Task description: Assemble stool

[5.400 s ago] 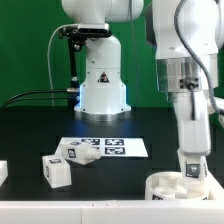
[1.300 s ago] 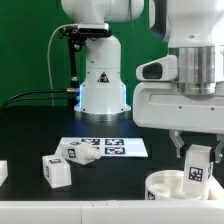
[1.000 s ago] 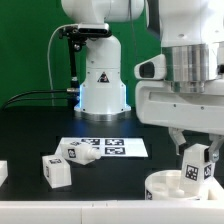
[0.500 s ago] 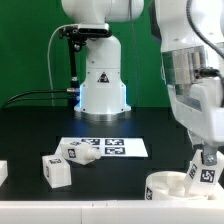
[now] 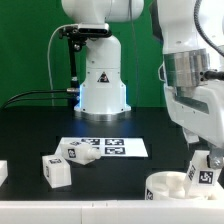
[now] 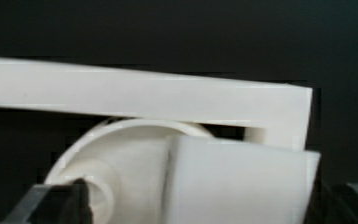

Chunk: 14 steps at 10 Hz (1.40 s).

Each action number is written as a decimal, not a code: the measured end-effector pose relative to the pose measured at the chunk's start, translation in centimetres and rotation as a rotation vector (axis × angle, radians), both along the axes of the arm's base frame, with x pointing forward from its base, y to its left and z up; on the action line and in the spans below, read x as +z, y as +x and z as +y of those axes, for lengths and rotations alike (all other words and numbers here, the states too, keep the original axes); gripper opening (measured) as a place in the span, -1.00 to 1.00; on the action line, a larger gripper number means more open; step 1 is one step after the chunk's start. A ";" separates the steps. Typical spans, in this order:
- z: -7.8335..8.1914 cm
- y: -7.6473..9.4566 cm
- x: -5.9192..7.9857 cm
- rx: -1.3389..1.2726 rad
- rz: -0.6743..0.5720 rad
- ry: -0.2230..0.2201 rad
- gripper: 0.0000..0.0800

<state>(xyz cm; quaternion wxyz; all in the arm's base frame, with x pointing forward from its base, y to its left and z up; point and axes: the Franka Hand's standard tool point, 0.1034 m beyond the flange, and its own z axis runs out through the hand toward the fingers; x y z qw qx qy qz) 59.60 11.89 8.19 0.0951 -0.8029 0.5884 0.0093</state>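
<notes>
The round white seat [image 5: 170,187] lies at the table's front, on the exterior view's right. A white leg [image 5: 203,175] with a black-and-white tag stands tilted on its right part. My gripper [image 5: 206,166] hangs straight over that leg with a finger on each side. In the wrist view the leg [image 6: 243,185] fills the space between the dark fingers [image 6: 60,200], and a gap shows beside the one finger, so the jaws stand open. The seat [image 6: 123,165] curves behind the leg. Whether the leg sits in a socket is hidden.
Two loose white legs [image 5: 57,170] [image 5: 80,152] lie at the front on the exterior view's left, next to the marker board [image 5: 110,147]. The arm's white base [image 5: 100,85] stands behind it. A white angled bar [image 6: 140,90] crosses the wrist view.
The gripper rose a little over the tagged leg on the seat's right part. Its jaws, shut on the leg before, now stand apart from it.
</notes>
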 end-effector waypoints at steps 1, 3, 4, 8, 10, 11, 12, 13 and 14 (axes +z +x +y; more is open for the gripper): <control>-0.2 0.2 0.5 0.168 -0.035 -0.014 0.61; 0.0 0.0 0.4 0.341 -0.048 -0.026 0.62; -0.1 0.0 0.4 0.420 -0.061 -0.035 0.62; 0.6 0.4 0.9 0.948 -0.138 -0.124 0.62; 0.1 0.5 0.9 1.228 -0.164 -0.156 0.62; 0.0 0.5 0.9 1.266 -0.168 -0.164 0.62; -0.2 0.5 0.8 1.332 -0.175 -0.172 0.62; -0.3 0.6 0.8 1.379 -0.179 -0.178 0.62; -0.5 0.6 0.8 1.516 -0.185 -0.201 0.62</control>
